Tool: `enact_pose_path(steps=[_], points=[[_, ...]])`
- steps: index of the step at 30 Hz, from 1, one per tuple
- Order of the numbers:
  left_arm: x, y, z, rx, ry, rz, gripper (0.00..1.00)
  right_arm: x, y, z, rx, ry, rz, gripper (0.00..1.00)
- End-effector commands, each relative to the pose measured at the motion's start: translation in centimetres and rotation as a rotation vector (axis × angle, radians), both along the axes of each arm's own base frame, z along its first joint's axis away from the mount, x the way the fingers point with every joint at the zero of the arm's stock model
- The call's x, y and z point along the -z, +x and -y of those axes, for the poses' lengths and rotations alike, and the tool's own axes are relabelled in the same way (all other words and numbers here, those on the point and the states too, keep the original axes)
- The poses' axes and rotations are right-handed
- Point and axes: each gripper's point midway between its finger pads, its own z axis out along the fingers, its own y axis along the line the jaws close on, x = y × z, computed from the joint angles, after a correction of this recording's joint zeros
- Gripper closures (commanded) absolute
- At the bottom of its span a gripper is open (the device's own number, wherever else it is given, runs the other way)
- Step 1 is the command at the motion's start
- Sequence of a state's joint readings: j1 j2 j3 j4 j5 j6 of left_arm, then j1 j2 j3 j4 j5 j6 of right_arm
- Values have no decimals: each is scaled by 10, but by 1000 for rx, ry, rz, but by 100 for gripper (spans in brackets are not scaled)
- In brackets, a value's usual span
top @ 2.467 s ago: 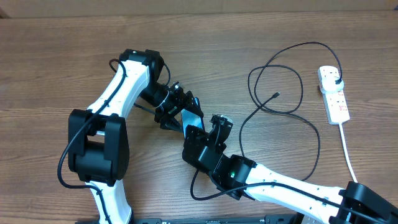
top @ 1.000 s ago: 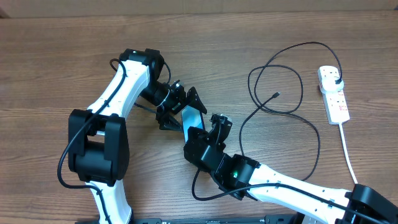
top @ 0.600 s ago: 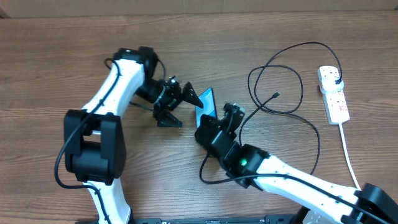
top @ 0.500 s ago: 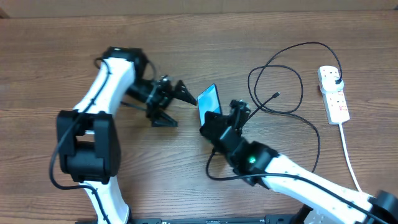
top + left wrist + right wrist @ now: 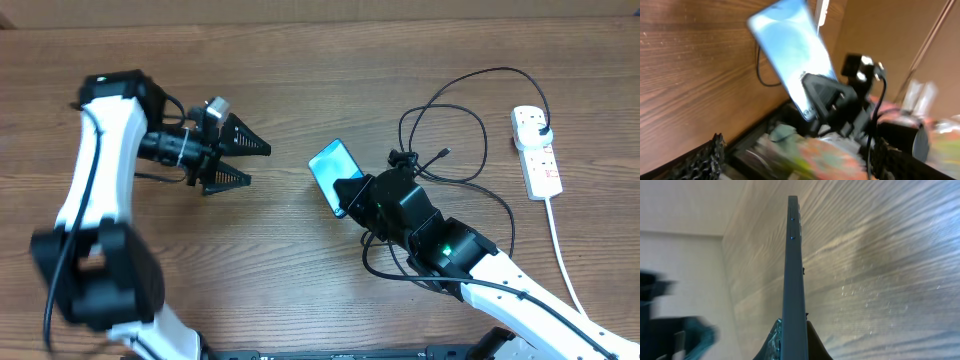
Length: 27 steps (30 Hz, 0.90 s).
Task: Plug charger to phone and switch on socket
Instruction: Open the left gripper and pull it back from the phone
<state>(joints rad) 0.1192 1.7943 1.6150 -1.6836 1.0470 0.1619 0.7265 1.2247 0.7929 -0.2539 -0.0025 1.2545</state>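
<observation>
Teal-screened, the phone [image 5: 332, 165] is pinched at one end in my right gripper [image 5: 348, 196] overhead, my left gripper [image 5: 258, 165] gaping empty well apart; left wrist shows that clamp, right wrist the phone edge-on between my fingers [image 5: 771, 341], so plugging the charger [image 5: 442, 154], its tip loose, and switching the socket [image 5: 537, 152] remain.

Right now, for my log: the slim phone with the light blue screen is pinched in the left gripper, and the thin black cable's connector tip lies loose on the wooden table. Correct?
No: the overhead view shows the phone pinched in the right gripper; the left gripper is open. The connector tip does lie loose on the table.
</observation>
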Motion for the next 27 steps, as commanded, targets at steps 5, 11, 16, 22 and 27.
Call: enact_pose_path(steps=[5,11,16,22,27], points=[[-66,-85,-19,32,346,434,8,-13,-7,-10,-60,61,-1,96],[-59,-133,-23,-105,437,647,0,-13,-5,-9,-65,43,18,96],[-11,-121,-30,-380,398,521,0,-12,-6,-9,-73,36,18,96],[67,-86,-24,-714,155,42,0,-14,-7,-11,-77,53,18,96],[74,-57,4,-684,-186,-102,1,-18,-13,-19,-97,118,-26,96]])
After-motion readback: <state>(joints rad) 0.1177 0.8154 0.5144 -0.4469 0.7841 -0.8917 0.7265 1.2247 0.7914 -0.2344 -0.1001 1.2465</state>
